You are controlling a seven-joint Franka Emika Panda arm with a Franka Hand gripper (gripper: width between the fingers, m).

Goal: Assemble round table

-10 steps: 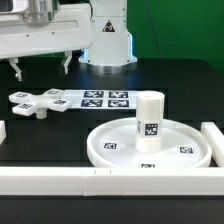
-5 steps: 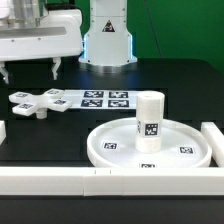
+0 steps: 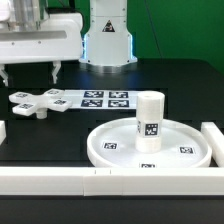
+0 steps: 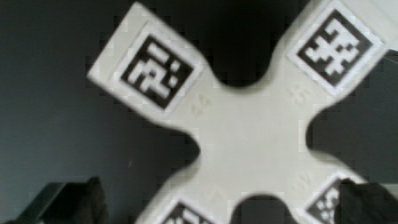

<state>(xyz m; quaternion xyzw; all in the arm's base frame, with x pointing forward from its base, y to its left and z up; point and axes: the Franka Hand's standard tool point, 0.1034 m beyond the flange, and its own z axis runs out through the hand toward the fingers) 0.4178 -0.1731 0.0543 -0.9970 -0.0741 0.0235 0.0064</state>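
Your two-finger gripper (image 3: 30, 72) hung with its jaws spread most of the way and nothing between them. It was above the flat white plastic cross-shaped piece (image 3: 35, 102) with its black-and-white square tags. That piece lay on the black table (image 3: 60, 140) toward the exterior view's left, just beside the marker board (image 3: 105, 99). In the wrist view the cross filled the frame, with the dark fingertips (image 4: 71, 200) at the picture's edge, well apart from each other. The danger, as I judged it, lay in the descent. The piece lay low and flat, so an off-centre drop would have put a finger on top of an arm rather than beside it, pressing the cross down or skating it across the smooth tabletop toward the board. The large white rimmed disc (image 3: 92, 143) sat well apart, toward the exterior view's right, with the short white cylinder (image 3: 149, 120) upright on its hub. You could not tell whether the cylinder was fastened, and a careless carry could have toppled it. Long white bars (image 3: 50, 180) fenced the table's edges, and a green backdrop (image 3: 180, 25) stood behind the arm's white base (image 3: 108, 35).
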